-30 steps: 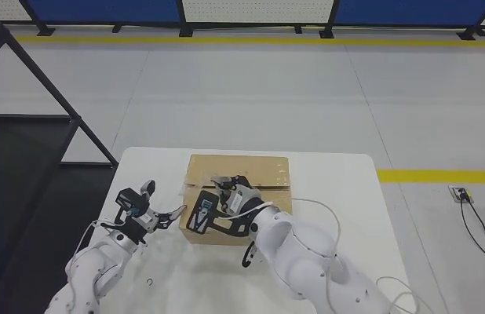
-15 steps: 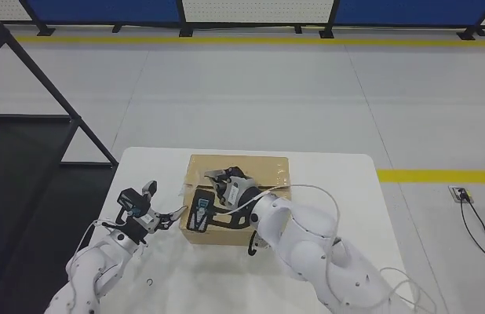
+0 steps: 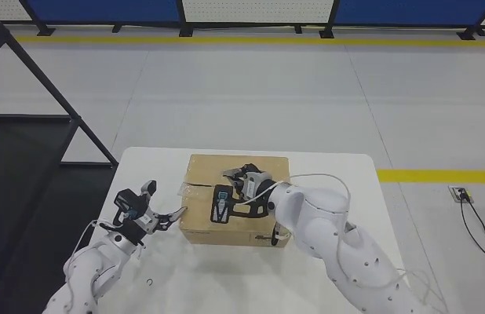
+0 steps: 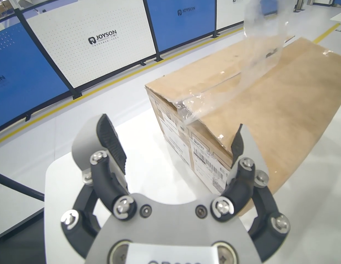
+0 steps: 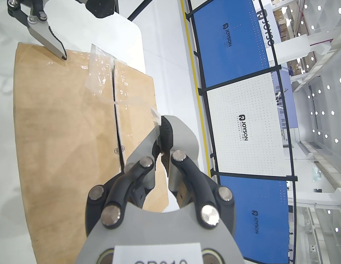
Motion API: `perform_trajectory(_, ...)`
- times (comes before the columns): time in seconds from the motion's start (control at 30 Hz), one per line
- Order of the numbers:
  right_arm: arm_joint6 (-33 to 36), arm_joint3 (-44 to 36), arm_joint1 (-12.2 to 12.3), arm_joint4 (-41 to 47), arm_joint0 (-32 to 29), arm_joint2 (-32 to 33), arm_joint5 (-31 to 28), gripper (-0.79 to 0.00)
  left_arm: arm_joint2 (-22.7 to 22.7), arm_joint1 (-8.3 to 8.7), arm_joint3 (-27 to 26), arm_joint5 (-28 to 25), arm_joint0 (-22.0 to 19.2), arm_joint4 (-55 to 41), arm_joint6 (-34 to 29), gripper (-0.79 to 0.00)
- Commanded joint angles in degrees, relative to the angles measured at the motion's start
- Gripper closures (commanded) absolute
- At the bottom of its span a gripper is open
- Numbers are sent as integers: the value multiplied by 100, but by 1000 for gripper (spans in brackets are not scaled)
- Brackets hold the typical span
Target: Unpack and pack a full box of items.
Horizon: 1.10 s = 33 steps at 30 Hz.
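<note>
While on tape (image 5: 100,68), right jaws tight

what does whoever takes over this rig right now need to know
Claws: left claw open and empty, at the box corner. The right claw is shut on the tape, holding it up over the box top.
Things: the box sits on the table, flaps shut.
Done: tape lifted off much of the seam; its far end is stuck at the edge by the left claw.
Left: finish the peel, open flaps, unpack, repack.
</note>
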Motion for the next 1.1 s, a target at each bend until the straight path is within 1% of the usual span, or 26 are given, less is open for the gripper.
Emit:
perform_trajectory(0.0, -3, -2, 0, -2, 0, -2, 5, 0, -53, 6, -24, -10, 42, -33, 31, -785)
perform_trajectory(0.23, -24, -41, 3, -91, -55, -11, 78, 0, -185, 14, -64, 85, 93, -152, -47, -785)
perform_trajectory(0.4, -485, -153, 0, -544, 32, -91, 216, 0, -31, -16, -39, 211, -36, -106, -243, -785)
perform_trajectory(0.5, -813, -122, -12, -949, 181, -221, 280, 0, 61, -32, 26, 235, -90, -74, -296, -785)
perform_trajectory(0.7, -1202, -12, -80, -1683, 494, -541, 553, 0, 158, -51, 215, 228, -177, -67, -377, -785)
perform_trajectory(0.87, -1565, 123, -137, -2100, 681, -727, 777, 0, 200, -65, 319, 176, -216, -143, -356, -785)
perform_trajectory(1.07, -1945, 234, -198, -2372, 791, -865, 946, 0, 168, -64, 357, 62, -197, -251, -298, -785)
